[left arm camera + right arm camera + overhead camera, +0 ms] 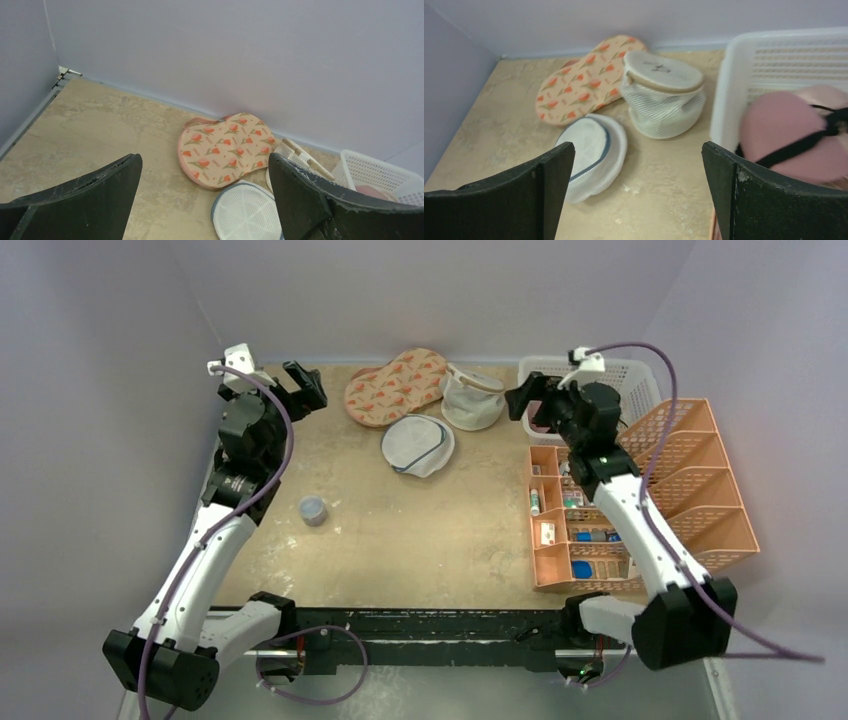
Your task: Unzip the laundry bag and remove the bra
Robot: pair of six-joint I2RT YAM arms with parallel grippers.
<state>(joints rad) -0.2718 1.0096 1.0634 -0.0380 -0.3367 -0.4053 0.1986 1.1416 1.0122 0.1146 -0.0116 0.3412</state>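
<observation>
The table (430,530) is carrying everything, and by the look of it the task is only just beginning. The laundry bag (395,387) is lying flat at the far edge against the back wall, between the two arms. The white mesh cup-shaped pouch (472,398) is sitting just beside its right end, and the round white mesh pouch (417,445) is lying just in front of it. Nothing is gripping the bag, and it is looking closed, though its zip is too small to read. The left gripper (305,388) is hovering near the bag's left end, jaws spread wide and empty. The right gripper (528,398) is hanging beyond the cup-shaped pouch, likewise gaping and holding nothing. The bra is showing in the white basket on the right, so it is not inside. Unzipping is still waiting.
</observation>
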